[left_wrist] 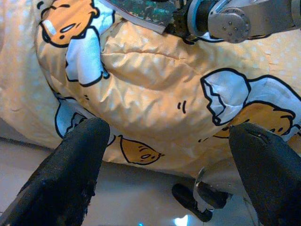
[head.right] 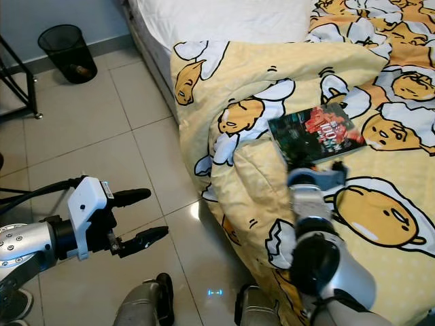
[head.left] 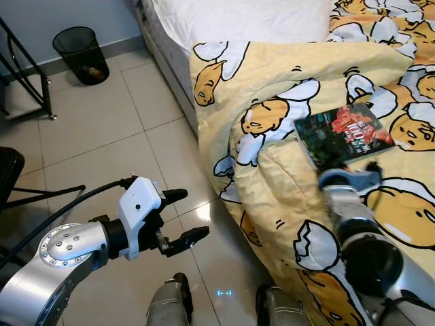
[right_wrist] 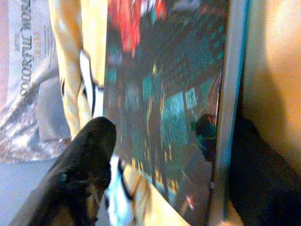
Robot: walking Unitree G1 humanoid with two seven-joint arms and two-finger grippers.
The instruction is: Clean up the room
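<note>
A dark book (head.left: 343, 132) with a red and teal cover lies on the yellow cartoon-egg duvet (head.left: 272, 75) on the bed. My right gripper (head.left: 346, 166) is at the book's near edge. In the right wrist view its fingers stand apart, one black finger (right_wrist: 87, 160) on the cover side of the book (right_wrist: 174, 94) and the other by the spine edge against the duvet. My left gripper (head.left: 194, 214) hangs open over the tiled floor beside the bed, holding nothing.
A black mesh bin (head.left: 80, 54) stands by the far wall. A black metal rack (head.left: 27, 75) and a dark chair (head.left: 8, 170) are at the left. White bedding (head.left: 238, 20) covers the head of the bed. My feet (head.left: 170, 299) stand on tiles beside the bed.
</note>
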